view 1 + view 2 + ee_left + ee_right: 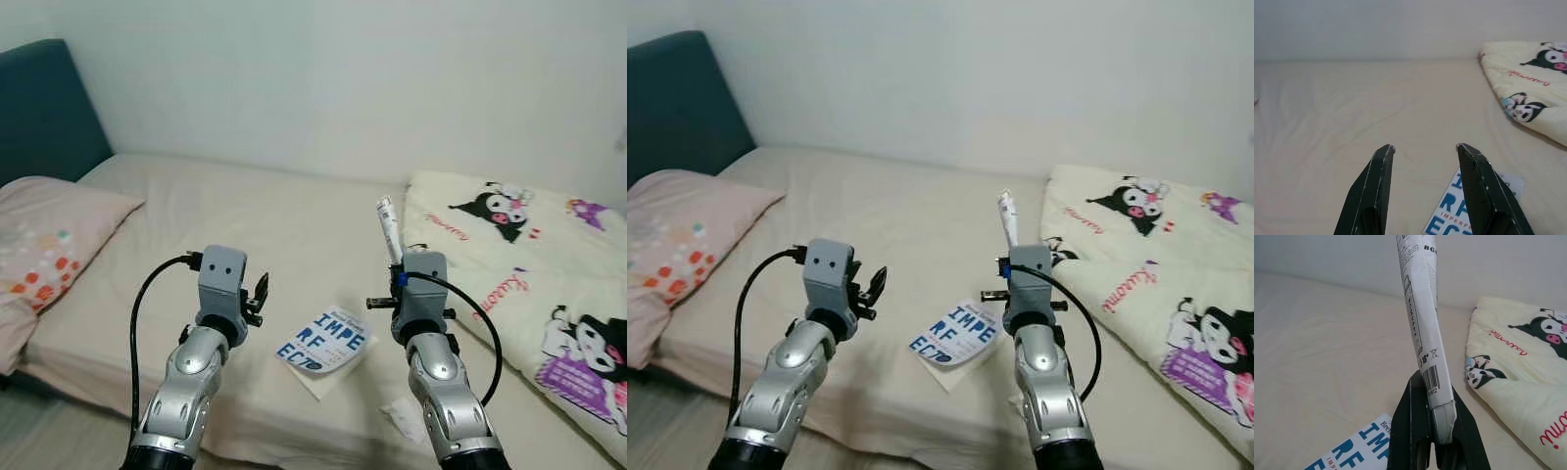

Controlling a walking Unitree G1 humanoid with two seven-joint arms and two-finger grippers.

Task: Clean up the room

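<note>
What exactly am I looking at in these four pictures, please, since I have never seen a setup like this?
This is a humanoid robot standing at a bed. The two wide pictures come from its head camera, looking down over its silver arms. The other two come from cameras on its wrists, looking along each gripper's black fingers.

The left gripper hangs above the sheet with its jaws apart, holding nothing. The right gripper has its jaws closed on a white printed packet, which stands up from them.

On the bed lie a pink pillow at the robot's left, a cartoon-print blanket at its right, a booklet with blue letters between the arms, and a crumpled white scrap near the right arm.
</note>
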